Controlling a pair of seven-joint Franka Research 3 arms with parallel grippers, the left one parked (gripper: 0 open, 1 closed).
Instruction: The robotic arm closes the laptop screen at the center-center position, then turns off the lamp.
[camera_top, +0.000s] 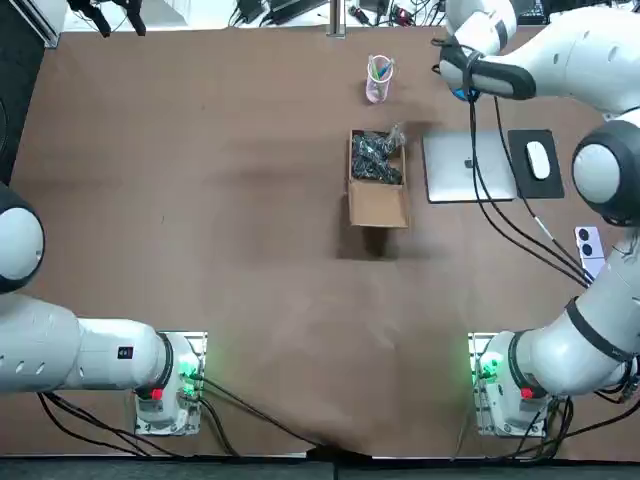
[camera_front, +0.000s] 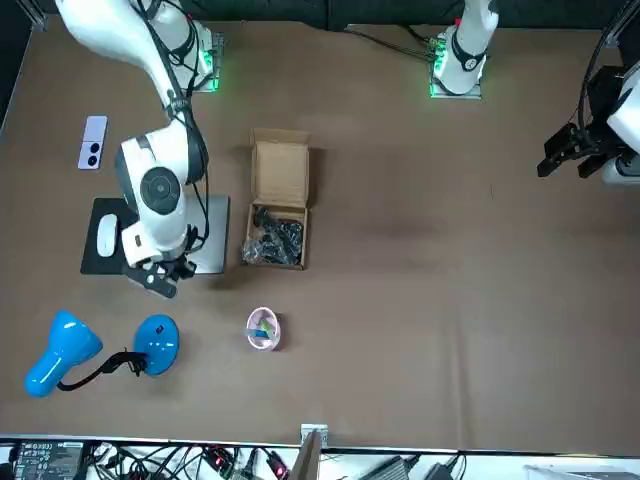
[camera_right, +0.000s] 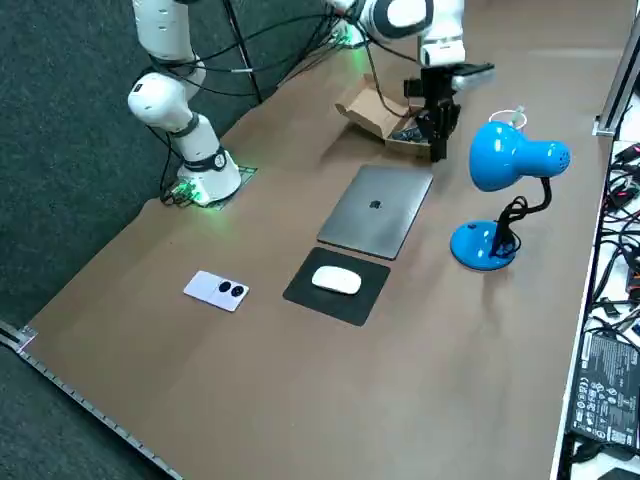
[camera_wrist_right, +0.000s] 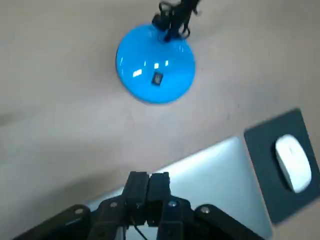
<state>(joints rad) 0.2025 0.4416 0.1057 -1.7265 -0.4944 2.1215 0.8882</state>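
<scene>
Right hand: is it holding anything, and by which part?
Nothing is held. The right hand is shut and empty, at the edge of the closed laptop, short of the lamp base.

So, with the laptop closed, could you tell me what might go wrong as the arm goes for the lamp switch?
1. The switch is a small mark in the middle of the lamp base. The shut right gripper, over the laptop edge, could miss it and shove the base instead.
2. The lamp head stands beyond the base, so reaching too far may knock it.
</scene>
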